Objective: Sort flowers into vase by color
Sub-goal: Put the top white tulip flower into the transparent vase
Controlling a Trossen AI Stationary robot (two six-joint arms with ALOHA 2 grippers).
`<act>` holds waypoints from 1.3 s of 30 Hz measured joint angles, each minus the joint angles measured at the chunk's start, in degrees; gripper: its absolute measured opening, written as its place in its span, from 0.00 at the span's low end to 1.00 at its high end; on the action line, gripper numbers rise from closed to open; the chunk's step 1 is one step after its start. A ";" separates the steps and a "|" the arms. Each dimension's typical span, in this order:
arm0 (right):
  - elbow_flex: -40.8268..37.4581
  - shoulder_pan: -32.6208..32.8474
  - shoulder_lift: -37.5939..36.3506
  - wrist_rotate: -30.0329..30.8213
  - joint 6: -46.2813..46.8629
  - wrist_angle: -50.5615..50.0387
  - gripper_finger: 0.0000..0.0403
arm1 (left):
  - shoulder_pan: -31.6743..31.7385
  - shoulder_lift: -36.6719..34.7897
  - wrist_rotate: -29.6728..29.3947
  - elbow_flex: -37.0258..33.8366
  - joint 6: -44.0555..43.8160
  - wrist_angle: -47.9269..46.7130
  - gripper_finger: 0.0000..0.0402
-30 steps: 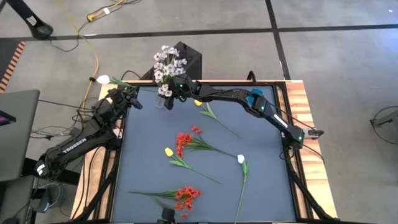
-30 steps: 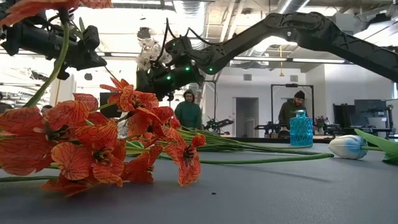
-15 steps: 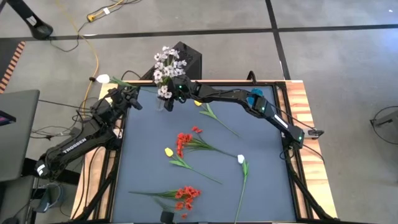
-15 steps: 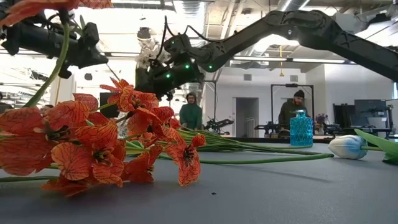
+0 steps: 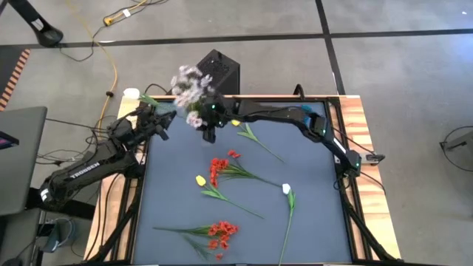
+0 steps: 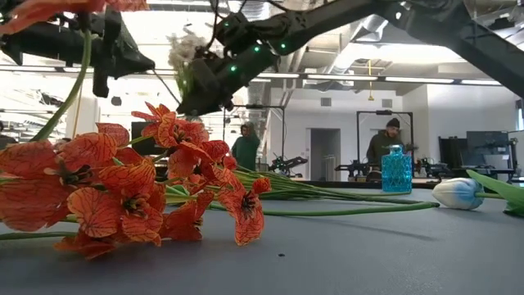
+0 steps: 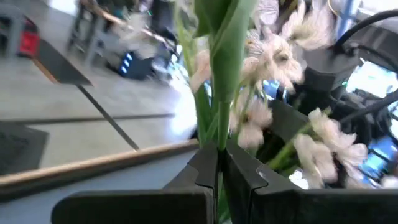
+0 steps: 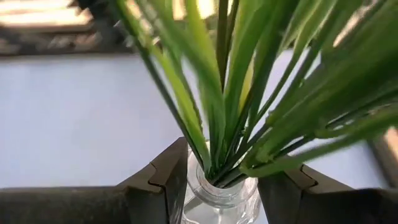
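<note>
My right gripper (image 5: 205, 122) is shut on a clear glass vase (image 8: 219, 200) that holds the pale lilac-white sprig (image 5: 188, 85), high over the table's far edge. My left gripper (image 5: 159, 120), at the far left corner, is shut on a white tulip (image 5: 131, 93), and the sprig's blooms (image 7: 280, 62) show just beyond it. Flat on the blue mat (image 5: 318, 222) lie two yellow tulips (image 5: 235, 122) (image 5: 199, 179), two red clusters (image 5: 218, 167) (image 5: 222, 233) and another white tulip (image 5: 286, 189). My left gripper pinches the white tulip's green stem (image 7: 219, 134) between its two fingers. The fingers lie about level and across the stem. The blossom sticks out beyond the table's far left corner, clear of the table. My right gripper has the vase's neck (image 8: 217, 183) between its two fingers (image 8: 166, 175), one on each side. It comes slanting down from the table's right. The vase is lifted clear of the table, with the green stems (image 8: 236, 93) fanning out of its mouth.
A blue glass vase (image 6: 396, 170) stands at the far right of the mat, under my right arm. A black box (image 5: 220, 70) sits on the floor beyond the far edge. In the low view, two people stand in the room behind.
My right gripper has risen and tipped, lifting the vase with the sprig off the table at the far edge; the blooms have swung toward the left arm. My left gripper has turned a little toward the vase, still holding the white tulip.
</note>
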 joint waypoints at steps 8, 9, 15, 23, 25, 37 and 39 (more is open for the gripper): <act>-0.01 4.89 0.82 4.15 -1.23 -1.09 0.45 | -11.54 2.22 -5.92 0.00 1.62 -0.52 0.00; -0.01 5.03 0.82 4.34 -1.25 -1.00 0.45 | -12.71 2.59 -6.56 0.00 1.56 -0.88 0.00; 0.08 4.40 0.64 4.50 0.24 -0.23 0.45 | -19.56 5.55 -9.18 -0.09 1.59 -3.83 0.00; 0.08 4.28 0.64 4.48 0.68 0.78 0.46 | -24.08 10.20 -13.03 -0.02 1.24 -4.35 0.00; 0.06 4.32 0.66 4.31 1.26 1.69 0.46 | -24.45 11.57 -13.35 0.02 0.32 -4.31 0.00; 0.06 4.28 0.68 4.30 1.37 2.65 0.46 | -24.62 12.34 -13.19 0.00 1.33 -3.17 0.06; 0.06 4.29 0.68 4.30 1.36 2.96 0.46 | -24.64 11.46 -12.88 0.00 1.47 -3.40 0.09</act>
